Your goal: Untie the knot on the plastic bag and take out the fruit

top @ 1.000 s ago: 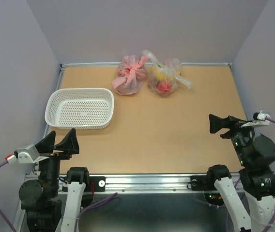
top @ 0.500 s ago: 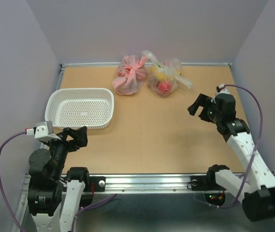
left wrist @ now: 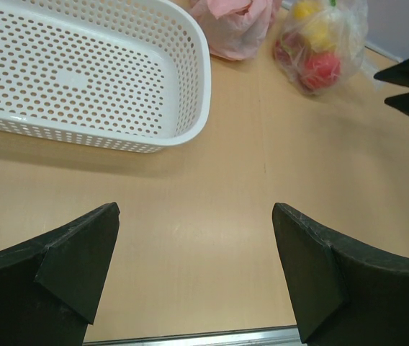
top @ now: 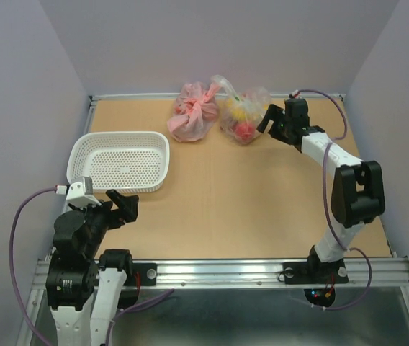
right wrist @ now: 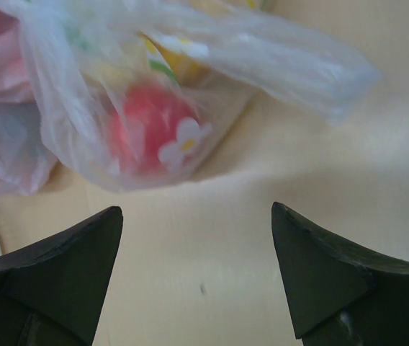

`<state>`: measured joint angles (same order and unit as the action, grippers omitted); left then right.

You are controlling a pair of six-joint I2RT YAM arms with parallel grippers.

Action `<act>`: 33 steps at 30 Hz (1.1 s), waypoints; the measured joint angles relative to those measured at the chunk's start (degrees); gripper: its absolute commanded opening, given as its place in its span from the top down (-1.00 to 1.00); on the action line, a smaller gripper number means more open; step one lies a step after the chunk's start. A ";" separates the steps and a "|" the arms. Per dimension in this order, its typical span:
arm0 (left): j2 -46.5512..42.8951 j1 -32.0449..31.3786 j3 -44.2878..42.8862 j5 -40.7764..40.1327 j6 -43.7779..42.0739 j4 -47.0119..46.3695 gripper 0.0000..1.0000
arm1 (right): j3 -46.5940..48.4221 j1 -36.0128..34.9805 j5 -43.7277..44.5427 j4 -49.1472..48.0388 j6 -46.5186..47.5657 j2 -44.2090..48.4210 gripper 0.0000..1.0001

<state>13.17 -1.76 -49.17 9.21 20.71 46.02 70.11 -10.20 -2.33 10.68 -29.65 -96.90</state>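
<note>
The clear plastic bag (top: 246,115) lies tied at the table's far edge. Red fruit (top: 244,130) and yellow fruit (top: 237,111) show through it. Its knot (top: 237,96) is on top, with loose ears trailing left and right. My right gripper (top: 266,120) is open and empty, just right of the bag and apart from it. In the right wrist view the bag (right wrist: 154,86) and a red fruit (right wrist: 143,126) fill the top, beyond the gripper (right wrist: 197,274). My left gripper (top: 129,209) is open and empty near the front left. It also shows in the left wrist view (left wrist: 194,267).
A pink tied bag (top: 194,112) lies against the clear bag's left side. A white perforated basket (top: 163,169) stands at the left, just beyond my left gripper; its rim (left wrist: 203,94) shows in the left wrist view. Grey walls close in the table.
My right arm has stretched from the near right side across to the clear bag at the far edge. My left gripper has turned and moved down and a little to the right.
</note>
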 measured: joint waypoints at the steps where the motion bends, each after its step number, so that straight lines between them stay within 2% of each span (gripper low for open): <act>1: 0.26 0.00 0.00 0.04 0.00 0.24 -0.97 | 2.14 -0.46 0.66 -1.03 -0.02 -1.90 -0.77; 9: 1.09 0.00 0.00 0.94 1.33 2.34 -0.97 | 24.17 -4.17 5.40 -7.13 0.35 -21.97 -0.74; 12: 1.09 0.00 -0.07 1.11 1.68 3.80 -0.97 | 28.11 -4.90 5.68 -8.04 1.01 -26.84 -0.22; 13: 1.09 0.00 -0.11 1.09 1.73 4.39 -0.97 | 28.63 -5.20 5.75 -8.17 1.20 -28.17 0.21; 16: 1.07 0.00 -0.24 1.07 1.77 5.68 -0.96 | 28.20 -5.81 5.88 -7.93 2.25 -28.72 0.89; 17: 1.07 0.00 -0.26 1.07 1.88 5.90 -0.96 | 27.61 -6.12 6.08 -8.13 3.21 -28.26 0.99; 22: 1.07 0.00 -0.37 1.97 2.43 6.10 -0.94 | 18.05 -8.96 5.35 -7.67 8.61 -19.67 0.99; 27: 1.46 0.00 0.09 4.33 2.78 5.05 -0.93 | 6.16 -14.36 -1.01 -5.55 16.76 -2.60 0.99; 33: 5.14 0.00 0.59 7.10 2.80 1.49 -0.93 | -4.13 -25.22 -8.57 -0.13 24.37 15.23 0.99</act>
<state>18.31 -1.76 -48.58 16.32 23.51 47.51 65.98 -35.42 -10.90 10.55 -5.28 -81.67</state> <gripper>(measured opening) 0.970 0.020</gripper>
